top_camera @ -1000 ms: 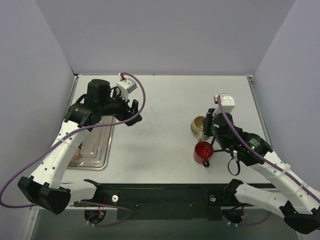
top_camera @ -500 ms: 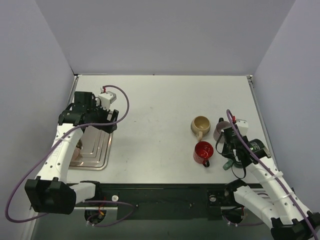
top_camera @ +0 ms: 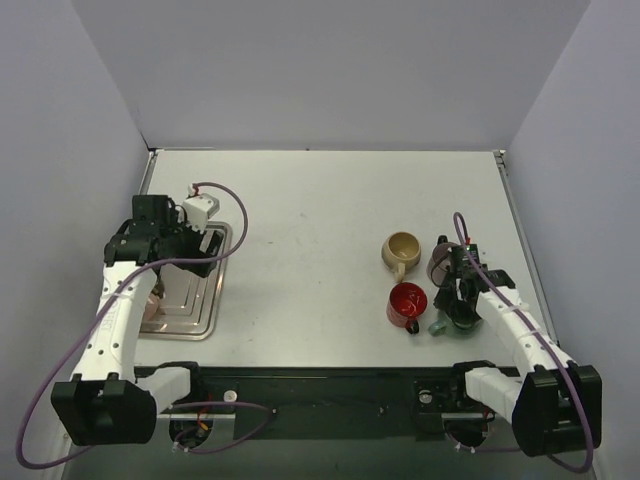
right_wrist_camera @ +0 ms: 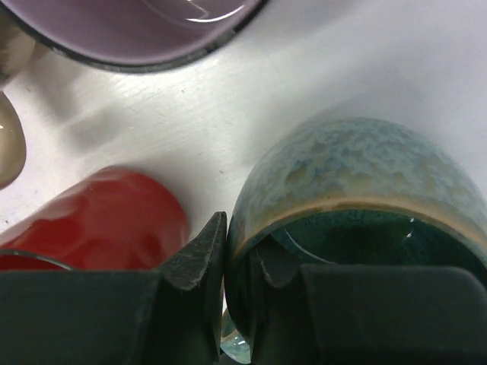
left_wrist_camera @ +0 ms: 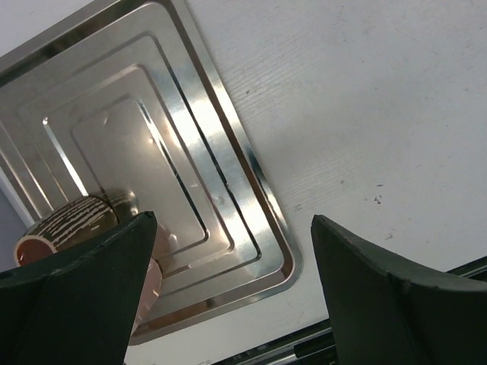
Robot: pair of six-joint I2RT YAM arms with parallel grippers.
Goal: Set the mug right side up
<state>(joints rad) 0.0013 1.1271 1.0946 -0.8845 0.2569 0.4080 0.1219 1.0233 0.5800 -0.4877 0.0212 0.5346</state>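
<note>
My right gripper (right_wrist_camera: 242, 239) is shut on the wall of a teal-glazed mug (right_wrist_camera: 358, 167), one finger inside the rim and one outside. The mug's mouth faces the wrist camera. From above, only a teal bit of the mug (top_camera: 441, 325) shows beside the right gripper (top_camera: 455, 310), near the front edge of the table. My left gripper (left_wrist_camera: 228, 304) stands open above the corner of a steel tray (left_wrist_camera: 251, 190), with nothing between its fingers. A brown striped mug (left_wrist_camera: 68, 220) rests on that tray beside the left finger.
A red mug (top_camera: 407, 303), a tan mug (top_camera: 402, 248) and a purple mug (top_camera: 441, 262) stand close around the right gripper. The red mug (right_wrist_camera: 99, 220) almost touches the outer finger. The tray (top_camera: 195, 320) lies at the left, by the table's near edge.
The right arm has pulled back toward the near edge, uncovering the purple mug, and the teal mug now shows. The left arm has drawn back leftward over the tray, its jaws opening slightly wider.
</note>
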